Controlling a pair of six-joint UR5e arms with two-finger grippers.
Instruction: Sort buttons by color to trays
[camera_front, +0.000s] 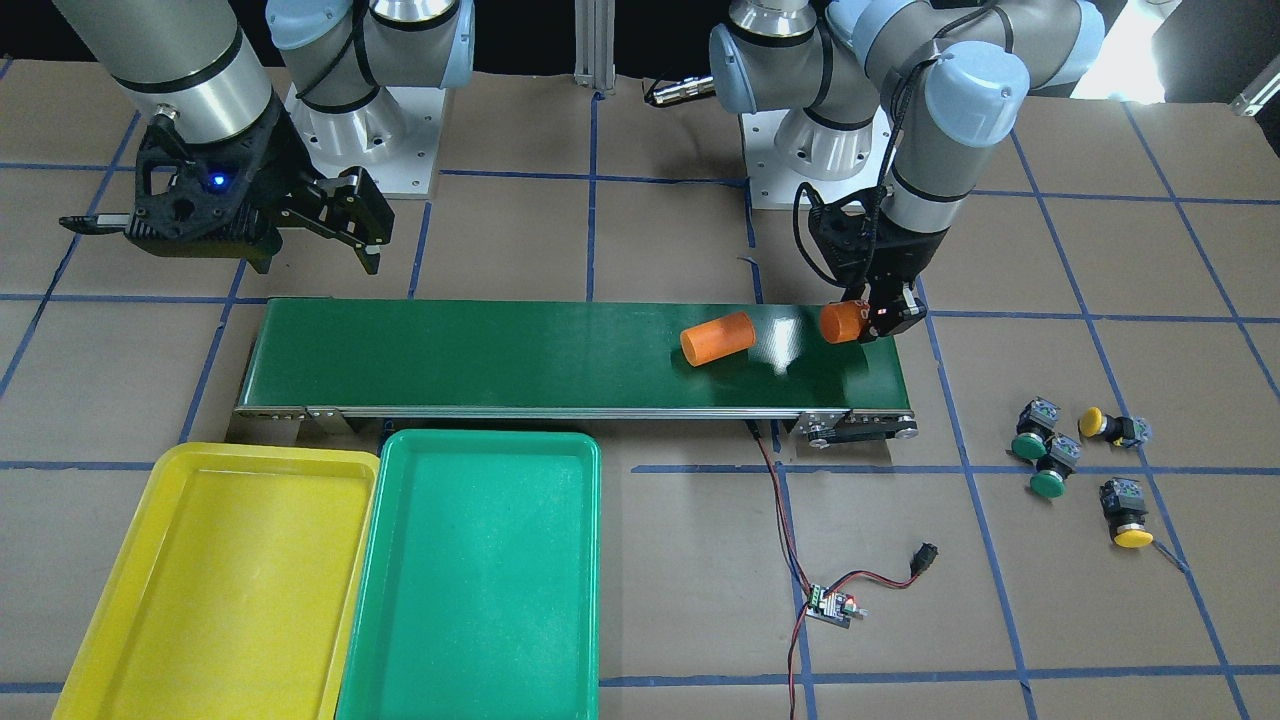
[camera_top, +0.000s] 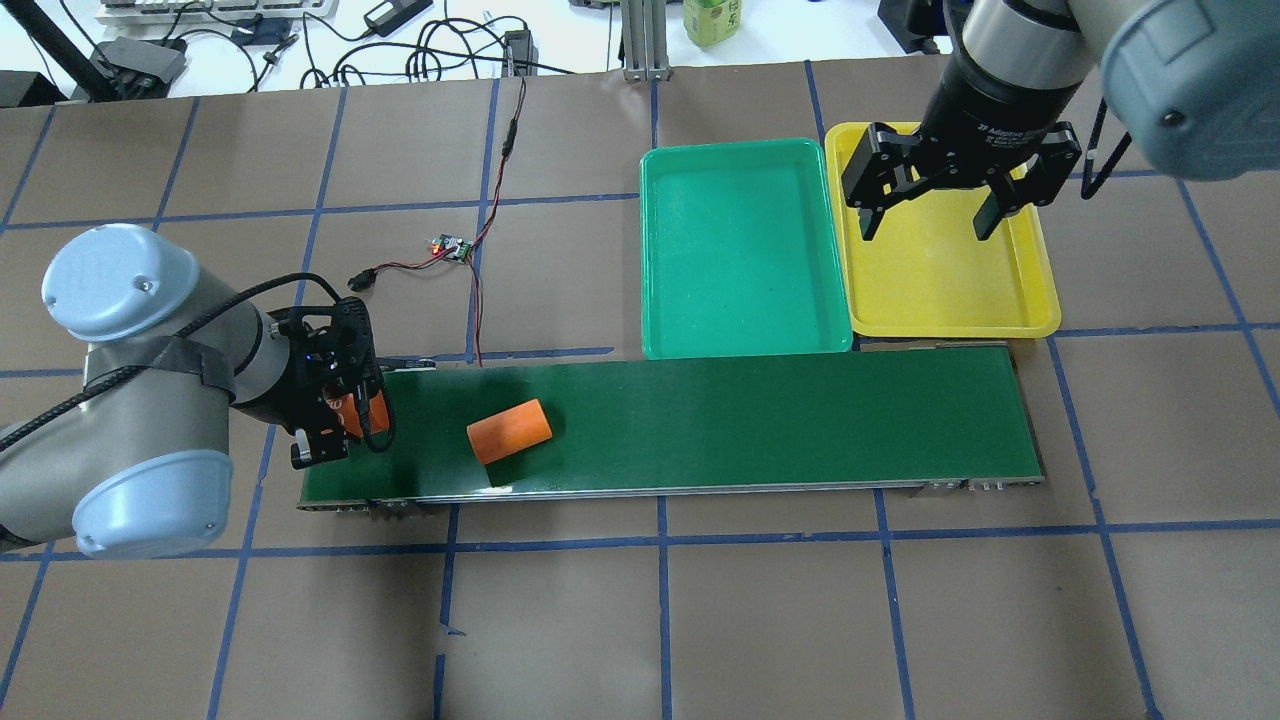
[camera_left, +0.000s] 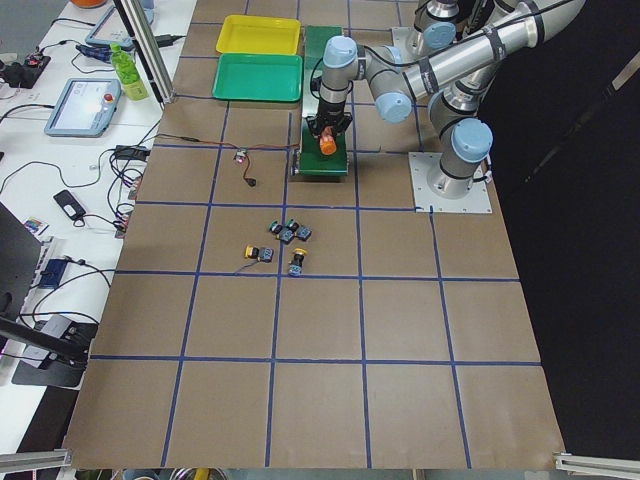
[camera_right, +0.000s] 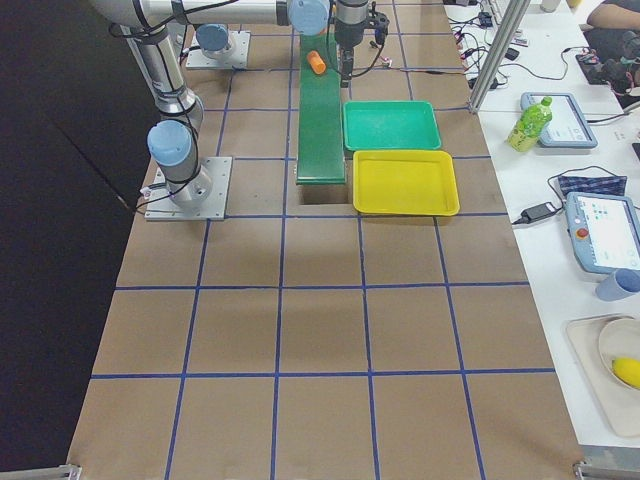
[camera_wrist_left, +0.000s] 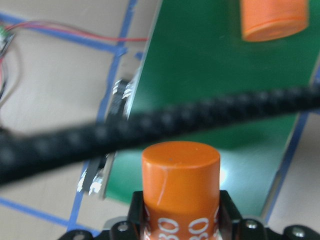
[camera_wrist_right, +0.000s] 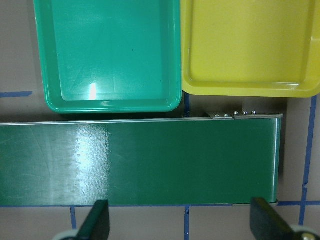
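Observation:
Several buttons lie loose on the brown table past the conveyor's end on my left: two green (camera_front: 1027, 447) (camera_front: 1047, 485) and two yellow (camera_front: 1091, 421) (camera_front: 1133, 538). They show as a small cluster in the exterior left view (camera_left: 284, 242). The yellow tray (camera_top: 1040, 300) and the green tray (camera_top: 740, 330) sit side by side, both with nothing in them. My left gripper (camera_front: 868, 322) is shut on an orange cylinder (camera_wrist_left: 181, 180) over the conveyor's end. My right gripper (camera_top: 932, 218) is open and holds nothing above the conveyor.
The long dark-green conveyor belt (camera_front: 500, 355) runs between the trays and my bases. A second orange cylinder (camera_front: 717, 338) lies on it near my left gripper. A small controller board with red and black wires (camera_front: 832, 605) lies on the table.

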